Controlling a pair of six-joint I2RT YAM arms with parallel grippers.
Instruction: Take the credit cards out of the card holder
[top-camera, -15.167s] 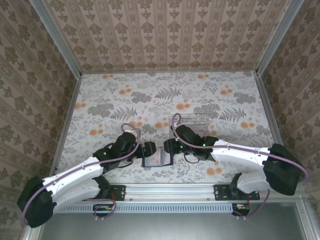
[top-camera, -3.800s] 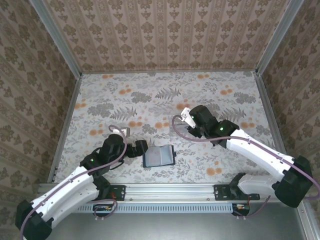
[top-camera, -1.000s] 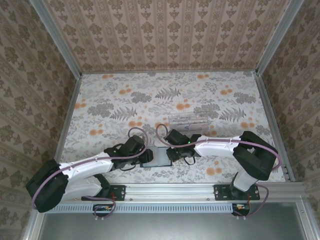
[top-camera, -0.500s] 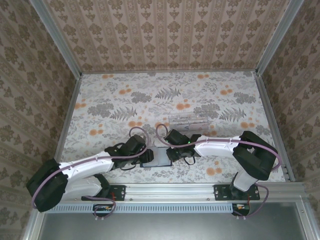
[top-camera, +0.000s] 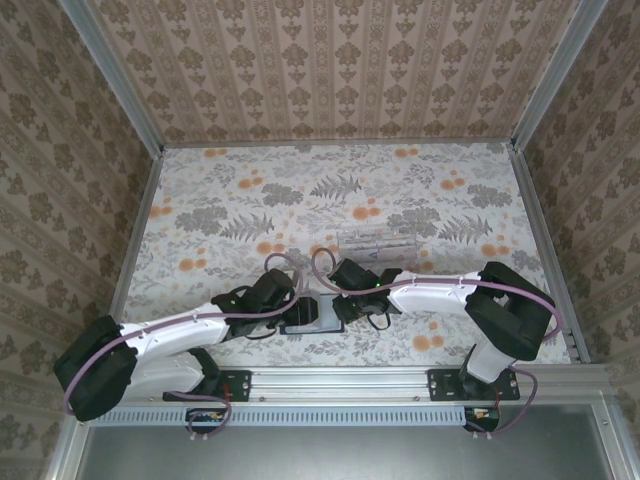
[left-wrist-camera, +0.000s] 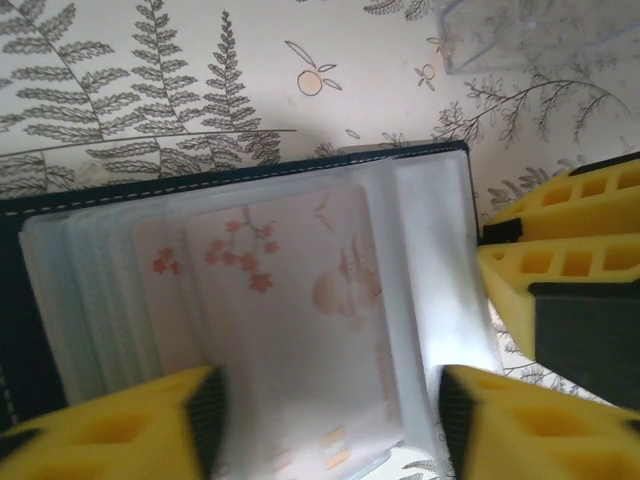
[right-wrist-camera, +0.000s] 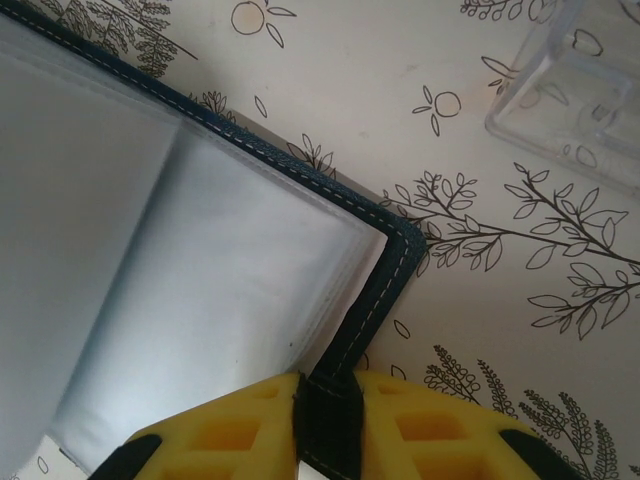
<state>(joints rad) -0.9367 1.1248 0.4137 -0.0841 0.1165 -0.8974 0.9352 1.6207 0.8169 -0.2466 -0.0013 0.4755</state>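
The floral-patterned desk (top-camera: 250, 190) carries everything, with patterned walls around it. The left arm (top-camera: 170, 335) and right arm (top-camera: 440, 293) both reach in to the near middle of the desk, where they meet over the card holder (top-camera: 312, 314). The card holder lies open and flat, its dark navy edge with pale stitching framing clear plastic sleeves. A clear plastic tray (top-camera: 375, 240) sits on the desk a little farther back and to the right, apart from the card holder.

The credit cards (left-wrist-camera: 290, 320) are inside the sleeves: the front one is pale pink with a blossom print, and another with orange-pink flowers shows just behind it on its left.

The left gripper (left-wrist-camera: 330, 430) is released, its yellow fingers (left-wrist-camera: 110, 435) spread on either side of the front card at the holder's near edge. The right gripper (right-wrist-camera: 325, 405) is partly open at the card holder, with the stitched navy rim near its right corner between the two yellow pads
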